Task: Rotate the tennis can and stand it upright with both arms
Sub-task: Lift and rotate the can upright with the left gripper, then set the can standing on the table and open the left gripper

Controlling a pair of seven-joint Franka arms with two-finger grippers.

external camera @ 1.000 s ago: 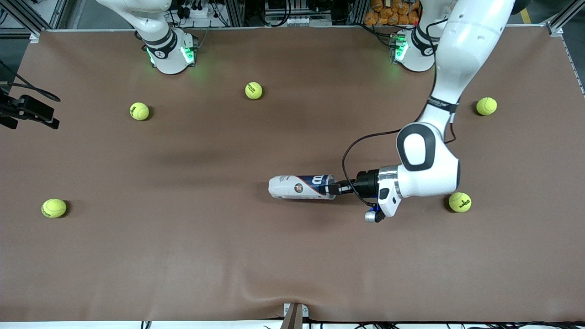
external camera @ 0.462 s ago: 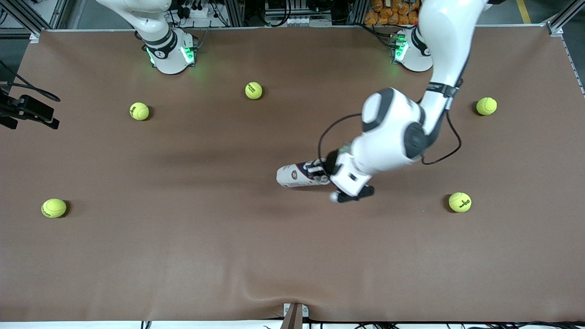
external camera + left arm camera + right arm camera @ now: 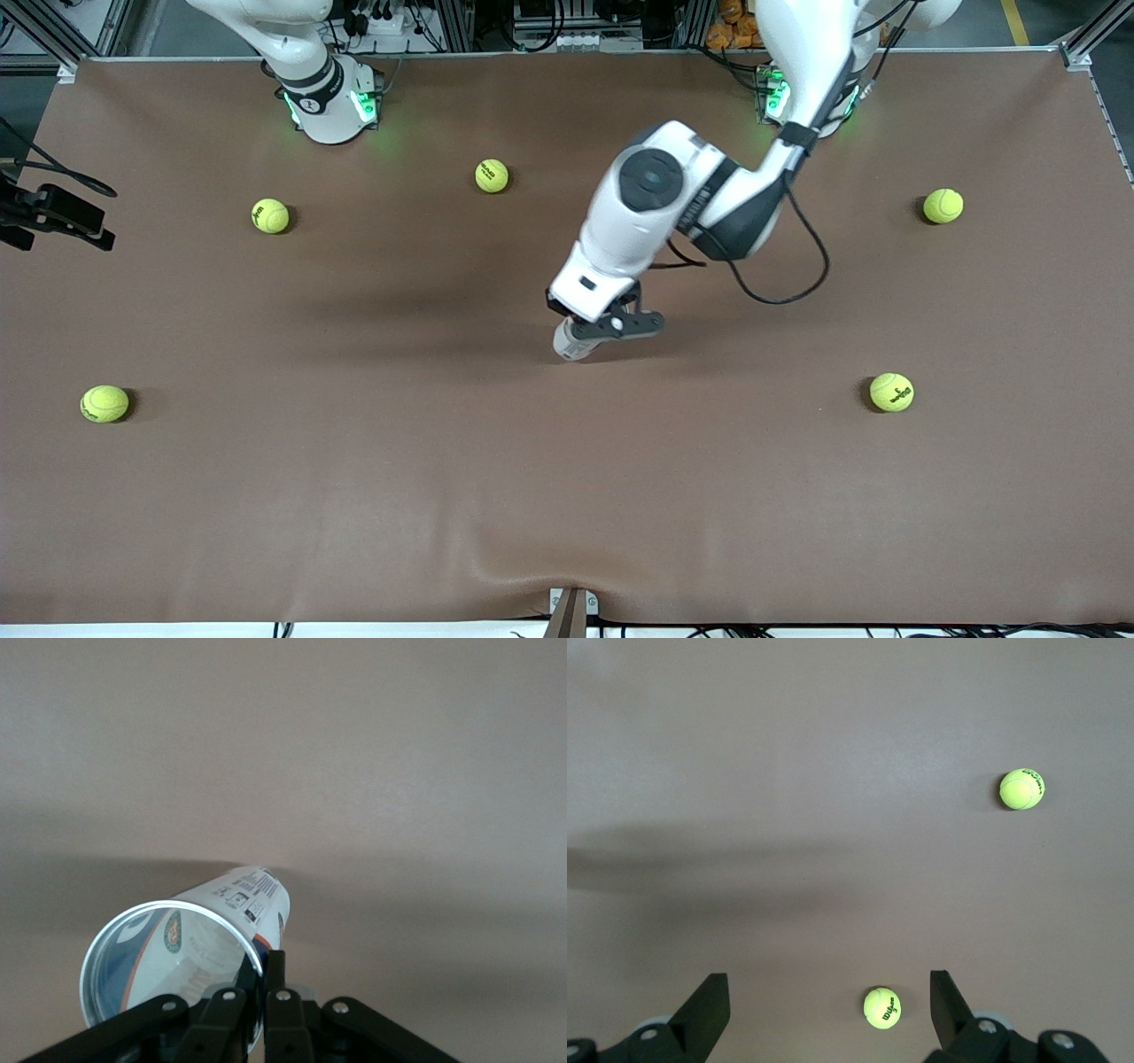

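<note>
- the tennis can (image 3: 571, 342) sits mid-counter (image 3: 354, 496), tipped steeply, its base end low and the silvery open rim (image 3: 168, 948) raised up at the wrist
- the left claw (image 3: 252, 992) pinches that rim, one finger inside and one outside the wall; the can's long axis runs down and away from it toward the counter
- the right claw (image 3: 824, 1014) hangs wide and empty above two tennis balls; that arm waits, so the left is much the nearer
</note>
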